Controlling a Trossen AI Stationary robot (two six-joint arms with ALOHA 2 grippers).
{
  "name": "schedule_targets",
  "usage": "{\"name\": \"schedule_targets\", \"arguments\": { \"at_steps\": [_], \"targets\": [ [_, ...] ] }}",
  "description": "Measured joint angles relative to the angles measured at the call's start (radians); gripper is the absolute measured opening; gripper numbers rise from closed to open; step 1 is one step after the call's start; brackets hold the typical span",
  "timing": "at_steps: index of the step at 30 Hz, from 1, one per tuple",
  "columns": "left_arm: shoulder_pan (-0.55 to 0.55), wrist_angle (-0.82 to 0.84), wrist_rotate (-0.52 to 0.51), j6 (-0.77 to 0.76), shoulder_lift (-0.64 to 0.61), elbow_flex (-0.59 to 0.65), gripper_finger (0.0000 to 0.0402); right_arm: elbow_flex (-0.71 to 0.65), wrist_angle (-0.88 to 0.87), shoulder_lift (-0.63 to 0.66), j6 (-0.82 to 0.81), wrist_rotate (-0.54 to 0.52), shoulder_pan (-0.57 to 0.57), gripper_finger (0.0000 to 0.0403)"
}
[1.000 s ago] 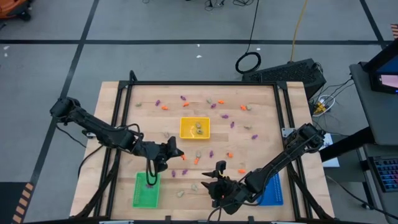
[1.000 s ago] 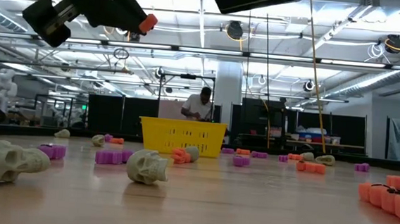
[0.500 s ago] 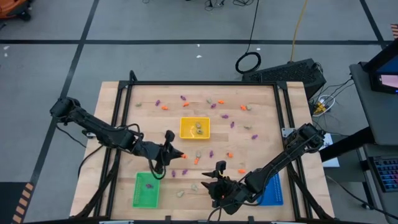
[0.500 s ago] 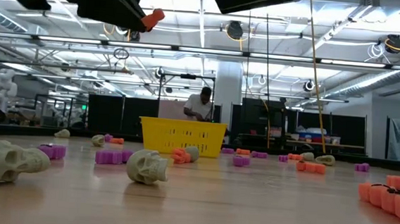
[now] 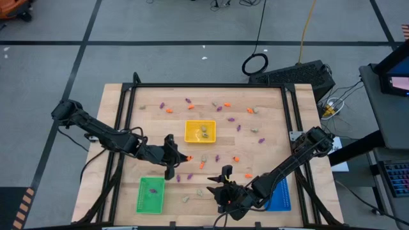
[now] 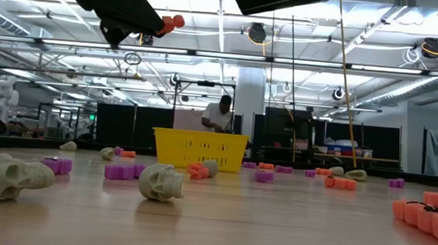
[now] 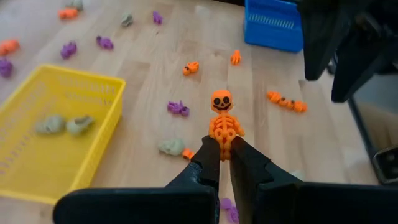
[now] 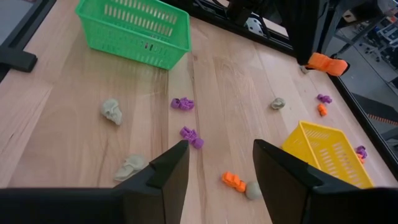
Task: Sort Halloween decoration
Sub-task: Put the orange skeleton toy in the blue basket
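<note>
Three trays: yellow (image 5: 200,131), green (image 5: 150,194), blue (image 5: 279,193).

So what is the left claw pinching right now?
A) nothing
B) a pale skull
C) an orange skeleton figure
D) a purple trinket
C: the left gripper has its fingers closed on the orange skeleton, held above the table.

High view straight down, low view level across table, wrist views close, all sharing yellow tray (image 5: 200,131).
</note>
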State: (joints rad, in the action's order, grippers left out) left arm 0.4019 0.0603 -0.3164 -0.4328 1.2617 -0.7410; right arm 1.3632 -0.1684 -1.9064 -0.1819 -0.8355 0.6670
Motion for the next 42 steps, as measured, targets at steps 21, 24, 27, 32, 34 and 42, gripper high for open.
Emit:
{"name": "schedule_targets", "arguments": {
  "at_steps": [21,24,27,32,34,42],
  "targets": [
    [0.0,-0.036,-0.001,0.576,0.0,0.0,0.0015,0.0,0.135,0.0,0.732,-0.001,-0.074,0.0164],
    [0.0,-0.071,-0.001,0.5,0.0,0.0,0.0015,0.0,0.167,0.0,0.848,0.001,-0.105,0.0164],
    [0.0,-0.084,0.024,0.465,0.0,0.0,0.0015,0.0,0.208,0.0,0.911,0.001,-0.134,0.0164],
    [0.0,-0.072,0.096,0.464,0.0,0.0,0.0015,0.0,0.276,0.0,1.0,0.002,-0.152,0.0164],
    [0.0,-0.072,0.112,0.464,0.0,0.0,0.0015,0.0,0.287,0.0,1.026,0.023,-0.151,0.0164],
    [0.0,-0.071,0.133,0.464,0.0,0.0,0.0015,0.0,0.34,0.0,1.123,0.109,-0.163,0.0165]
  ]
}}
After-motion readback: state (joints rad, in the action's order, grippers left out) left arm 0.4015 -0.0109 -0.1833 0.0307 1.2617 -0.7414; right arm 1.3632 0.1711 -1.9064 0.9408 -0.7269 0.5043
